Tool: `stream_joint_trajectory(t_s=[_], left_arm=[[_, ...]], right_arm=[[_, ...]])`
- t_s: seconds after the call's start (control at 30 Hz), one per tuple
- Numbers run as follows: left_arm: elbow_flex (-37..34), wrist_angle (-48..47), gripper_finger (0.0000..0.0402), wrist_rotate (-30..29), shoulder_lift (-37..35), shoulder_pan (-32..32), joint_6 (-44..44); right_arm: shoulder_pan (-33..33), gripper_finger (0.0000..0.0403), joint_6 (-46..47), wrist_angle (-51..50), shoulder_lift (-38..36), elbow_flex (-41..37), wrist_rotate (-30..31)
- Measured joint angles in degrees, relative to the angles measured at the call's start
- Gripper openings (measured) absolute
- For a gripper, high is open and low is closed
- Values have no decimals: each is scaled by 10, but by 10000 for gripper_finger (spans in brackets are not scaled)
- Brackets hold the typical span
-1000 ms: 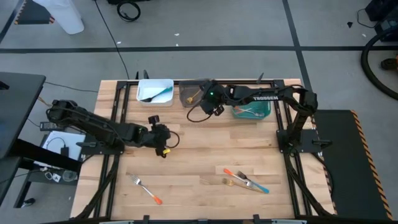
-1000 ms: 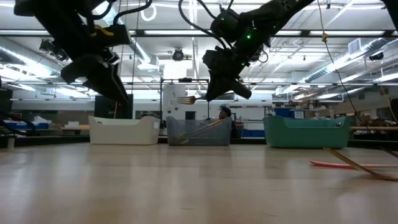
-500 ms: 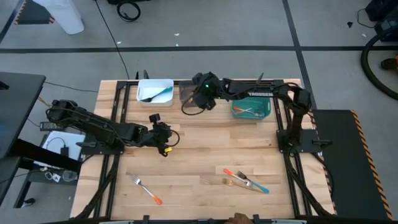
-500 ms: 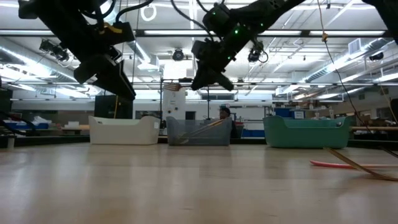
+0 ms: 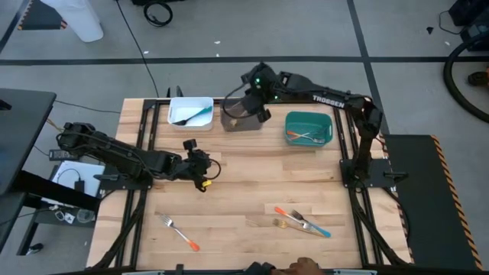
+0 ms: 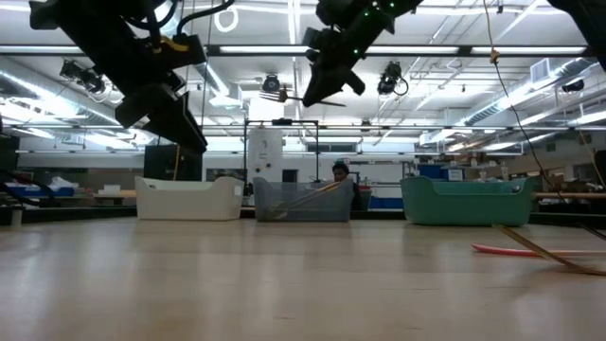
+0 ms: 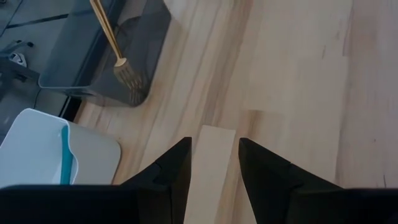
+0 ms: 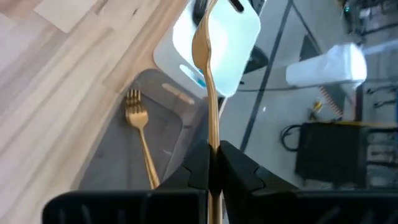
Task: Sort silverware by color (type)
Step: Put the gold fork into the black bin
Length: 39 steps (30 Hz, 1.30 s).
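Observation:
My right gripper (image 5: 254,107) hangs high over the grey bin (image 5: 241,116) at the table's far edge, shut on a golden fork (image 8: 204,43). The low view shows that fork's tines (image 6: 282,95) sticking out well above the bins. A second golden fork (image 8: 140,134) lies in the grey bin. My left gripper (image 5: 205,174) hovers open over bare wood at mid-left. An orange-handled fork (image 5: 180,234) lies near the front left. A small heap of forks (image 5: 303,222) lies at the front right. My right gripper pinches the golden fork's handle (image 8: 213,140) between its two fingers. The fingers slant down from above and cross the handle. The tine end sticks out beyond the fingertips, and the fork is lifted clear above the grey bin.
A white bin (image 5: 191,111) holding a blue-handled piece stands left of the grey bin. A teal bin (image 5: 309,127) with forks stands to its right. All three line the far edge. Bare wood (image 5: 260,179) lies between the bins and the loose forks.
My right gripper has risen and swung toward the table's far edge over the grey bin. It rolled as it went and stayed shut on the golden fork. The fork now hangs higher and is still clear of the bin.

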Motion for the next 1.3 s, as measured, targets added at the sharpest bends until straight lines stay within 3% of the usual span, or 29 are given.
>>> stream_joint_trajectory(t_s=[0.3, 0.6, 0.83, 0.97, 1.1, 1.3], left_arm=[[0, 31, 142, -1, 0, 2, 6], [0, 92, 130, 24, -34, 29, 137], [-1, 143, 119, 178, -54, 91, 216], [-61, 280, 118, 251, -54, 111, 254], [-118, 392, 118, 249, -54, 126, 256], [-142, 420, 118, 245, -54, 158, 211]], right_arm=[[-27, 28, 89, -85, 0, 35, -71], [-54, 28, 149, -102, 0, 35, -190], [-52, 28, 177, -103, 0, 35, -194], [-47, 28, 186, -100, 0, 35, -204], [-47, 28, 205, -93, 0, 35, -196], [-45, 28, 207, -79, 8, 36, -177]])
